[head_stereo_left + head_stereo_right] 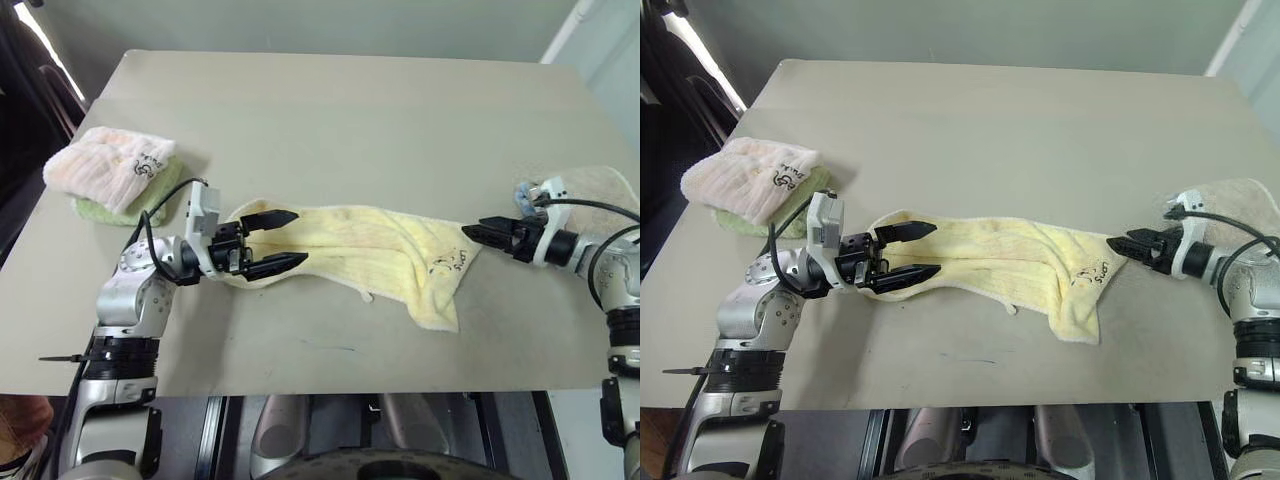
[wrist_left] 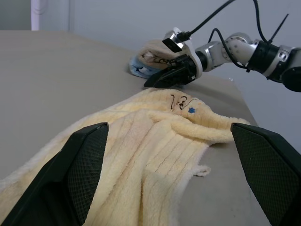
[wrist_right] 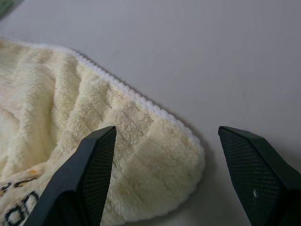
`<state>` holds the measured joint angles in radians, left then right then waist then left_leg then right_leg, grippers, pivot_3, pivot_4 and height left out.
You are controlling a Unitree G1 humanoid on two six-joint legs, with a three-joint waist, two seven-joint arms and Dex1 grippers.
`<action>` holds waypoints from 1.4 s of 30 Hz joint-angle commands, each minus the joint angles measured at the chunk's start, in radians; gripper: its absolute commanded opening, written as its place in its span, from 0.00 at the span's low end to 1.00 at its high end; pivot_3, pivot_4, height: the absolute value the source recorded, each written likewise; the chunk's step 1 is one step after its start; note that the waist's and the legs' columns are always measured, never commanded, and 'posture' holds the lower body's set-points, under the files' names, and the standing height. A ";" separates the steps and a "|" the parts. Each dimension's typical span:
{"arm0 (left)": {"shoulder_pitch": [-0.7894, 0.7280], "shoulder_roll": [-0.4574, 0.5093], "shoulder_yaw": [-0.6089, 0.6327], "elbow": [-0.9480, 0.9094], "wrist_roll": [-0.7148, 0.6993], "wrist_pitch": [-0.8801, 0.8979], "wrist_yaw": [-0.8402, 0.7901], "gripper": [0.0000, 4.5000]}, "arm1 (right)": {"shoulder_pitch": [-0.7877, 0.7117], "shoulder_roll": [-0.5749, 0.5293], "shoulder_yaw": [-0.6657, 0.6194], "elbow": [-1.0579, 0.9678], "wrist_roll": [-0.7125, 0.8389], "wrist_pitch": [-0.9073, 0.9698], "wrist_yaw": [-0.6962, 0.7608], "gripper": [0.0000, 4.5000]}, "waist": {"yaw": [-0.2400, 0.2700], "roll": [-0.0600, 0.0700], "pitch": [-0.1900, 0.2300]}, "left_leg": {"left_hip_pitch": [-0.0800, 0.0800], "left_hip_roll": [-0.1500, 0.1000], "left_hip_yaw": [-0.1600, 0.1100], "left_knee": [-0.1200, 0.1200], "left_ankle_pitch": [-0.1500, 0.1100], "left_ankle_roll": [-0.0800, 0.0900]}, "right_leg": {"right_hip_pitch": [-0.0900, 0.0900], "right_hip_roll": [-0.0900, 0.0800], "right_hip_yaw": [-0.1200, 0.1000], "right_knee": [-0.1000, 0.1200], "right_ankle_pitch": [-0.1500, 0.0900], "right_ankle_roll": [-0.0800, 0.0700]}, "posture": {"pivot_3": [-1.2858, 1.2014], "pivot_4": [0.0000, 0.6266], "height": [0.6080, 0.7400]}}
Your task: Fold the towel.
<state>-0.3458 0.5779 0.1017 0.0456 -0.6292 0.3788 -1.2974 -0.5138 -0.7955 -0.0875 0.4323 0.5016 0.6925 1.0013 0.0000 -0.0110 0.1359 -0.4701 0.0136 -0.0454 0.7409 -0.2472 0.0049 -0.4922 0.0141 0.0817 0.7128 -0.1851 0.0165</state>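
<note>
Pale yellow towel (image 1: 370, 250) stretched in a rumpled strip across the middle of the grey table (image 1: 330, 110), dark printed mark near its right end. Left gripper (image 1: 283, 241) lying level at the towel's left end, fingers spread wide above and below the cloth edge, gripping nothing. Right gripper (image 1: 472, 232) just at the towel's right corner, fingers apart, corner lying between them but not pinched. Pink-white cloth stack (image 1: 115, 170) at the table's left edge; beige cloth (image 1: 600, 185) behind the right arm.
</note>
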 commanded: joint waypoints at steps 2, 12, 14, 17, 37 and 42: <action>0.017 0.019 0.026 -0.054 -0.023 0.011 0.011 1.00 | -0.040 -0.034 0.032 0.055 -0.037 0.021 0.097 0.81 | -0.001 0.000 0.000 | 0.000 0.000 0.000 0.000 0.000 0.000 | 0.000 0.000 0.000 0.000 0.000 0.000 | 0.52 0.24 0.68; 0.058 0.026 0.016 -0.070 -0.014 -0.003 0.008 1.00 | -0.067 0.033 0.048 0.075 -0.036 0.086 0.152 0.81 | -0.008 0.000 0.000 | 0.002 0.001 0.000 0.000 0.000 0.000 | 0.000 0.000 0.000 0.000 0.000 -0.002 | 0.52 0.24 0.68; 0.055 0.024 0.018 -0.071 -0.019 0.001 0.012 1.00 | -0.072 0.040 0.044 0.068 -0.032 0.099 0.160 0.81 | -0.011 0.001 0.000 | 0.002 0.001 0.000 -0.001 0.000 -0.001 | 0.001 0.001 0.000 0.000 0.000 -0.003 | 0.52 0.24 0.68; 0.053 0.027 0.014 -0.071 -0.015 -0.002 0.010 1.00 | -0.069 0.042 0.047 0.057 -0.040 0.107 0.172 0.78 | -0.012 0.001 0.000 | 0.003 0.001 0.000 -0.001 0.000 -0.001 | 0.001 0.001 0.000 0.000 0.000 -0.003 | 0.52 0.24 0.68; 0.023 -0.032 -0.015 -0.052 0.005 -0.018 0.028 1.00 | -0.079 -0.005 -0.015 -0.515 0.126 0.355 0.081 0.01 | -0.010 0.002 0.000 | 0.002 0.001 0.000 -0.001 0.000 -0.001 | 0.000 0.001 0.000 0.000 0.000 -0.004 | 0.52 0.24 0.68; 0.011 -0.046 -0.025 -0.061 0.008 -0.015 0.042 1.00 | -0.114 0.070 0.075 -0.656 0.133 0.382 0.009 0.01 | -0.010 0.001 0.000 | 0.002 0.001 0.000 -0.001 0.000 -0.001 | 0.000 0.001 0.000 0.000 -0.001 -0.003 | 0.52 0.24 0.68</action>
<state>-0.3214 0.5320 0.0778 0.0071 -0.6220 0.3741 -1.2601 -0.6107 -0.7330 -0.0275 -0.1644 0.6133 1.0662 1.0310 -0.0104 -0.0095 0.1359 -0.4681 0.0145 -0.0453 0.7395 -0.2467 0.0036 -0.4919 0.0152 0.0811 0.7131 -0.1857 0.0133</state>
